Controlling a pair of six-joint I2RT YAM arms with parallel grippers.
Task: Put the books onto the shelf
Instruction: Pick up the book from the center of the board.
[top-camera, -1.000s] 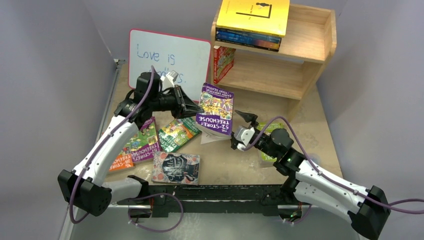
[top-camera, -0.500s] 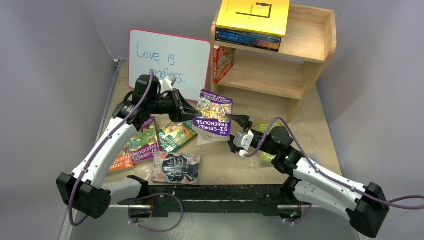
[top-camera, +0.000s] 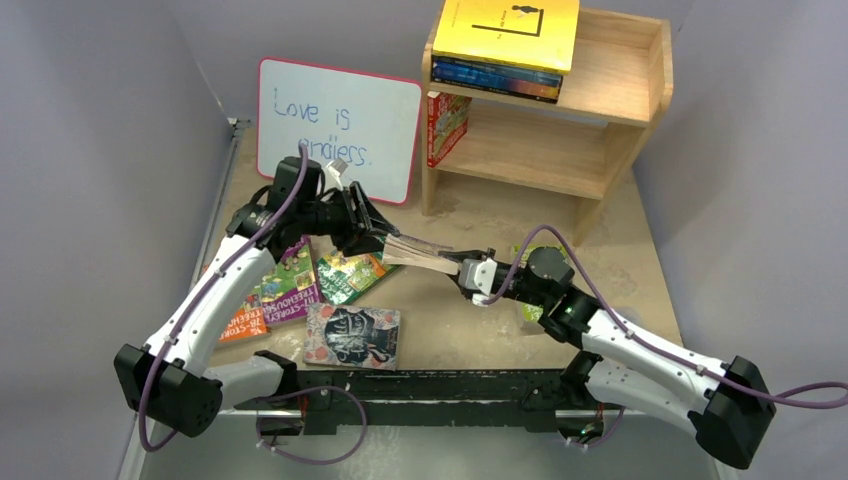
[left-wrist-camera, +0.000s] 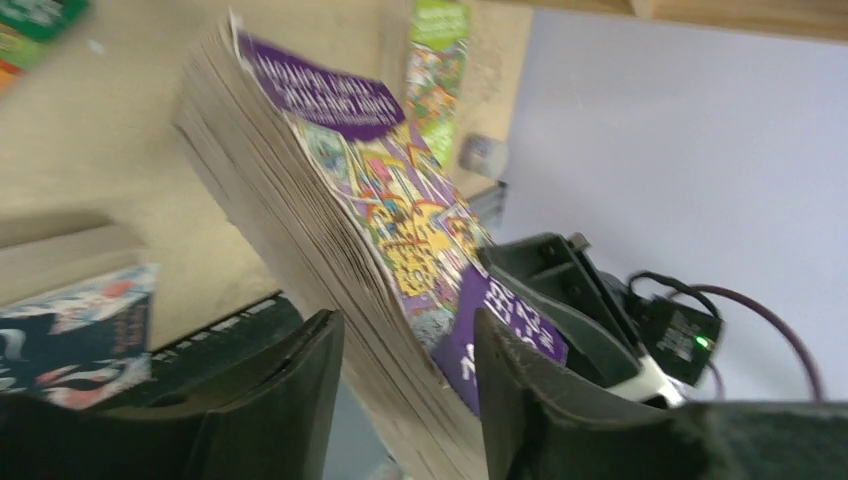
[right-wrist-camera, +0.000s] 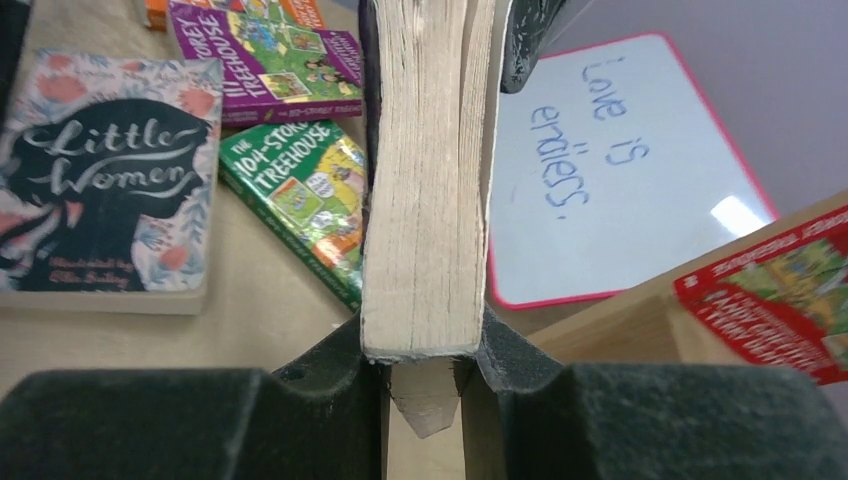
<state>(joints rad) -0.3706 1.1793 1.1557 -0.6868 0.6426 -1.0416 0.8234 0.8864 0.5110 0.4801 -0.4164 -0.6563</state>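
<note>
Thick purple-covered paperback (top-camera: 418, 252) suspended above worktop between arms. Right end effector (right-wrist-camera: 425, 375) clenched on page edge; left end effector (left-wrist-camera: 405, 395) clenched on other end. Light but floppy; grip near spine. Light wooden two-tier shelf (top-camera: 620, 90) behind.

The left wrist view is motion-blurred, so the purple book's (left-wrist-camera: 400, 215) cover lettering is unreadable and its lower end is cut off.
</note>
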